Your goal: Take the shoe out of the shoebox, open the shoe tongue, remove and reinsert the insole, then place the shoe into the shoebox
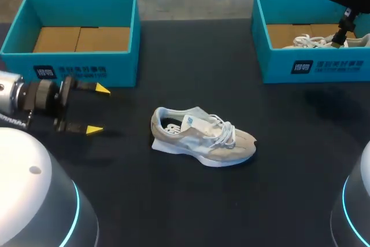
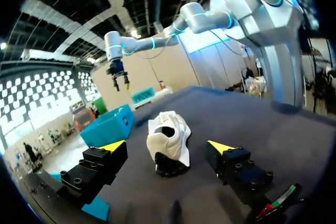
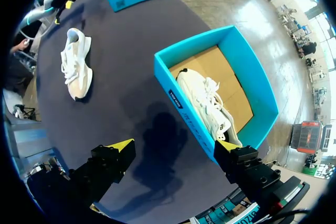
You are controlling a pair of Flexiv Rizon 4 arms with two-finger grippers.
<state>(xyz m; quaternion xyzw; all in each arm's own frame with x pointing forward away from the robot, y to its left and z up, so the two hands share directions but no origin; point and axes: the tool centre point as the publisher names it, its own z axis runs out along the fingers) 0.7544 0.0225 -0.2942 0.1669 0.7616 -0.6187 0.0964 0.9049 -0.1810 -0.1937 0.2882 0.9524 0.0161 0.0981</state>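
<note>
Dark counter [image 1: 191,201] carries the shoe [image 1: 202,138] at centre, toe toward 4 o'clock. At its 9 o'clock sits the left end effector [image 1: 98,109], wide open: steady the heel [image 1: 156,124] first, then bring the equally wide right end effector [image 3: 174,146] to the tongue [image 1: 196,121].

The beige-and-white laced sneaker [image 1: 202,140] lies mid-way on the black table [image 1: 191,212], toe pointing right. An open teal cardboard shoebox [image 1: 87,67] stands behind it to the left. A second teal shoebox [image 1: 315,65], far right, holds a white sneaker [image 1: 324,40]. The left gripper [image 1: 98,109] is in front of the left box. The right gripper [image 3: 174,144] is high up by the second.
</note>
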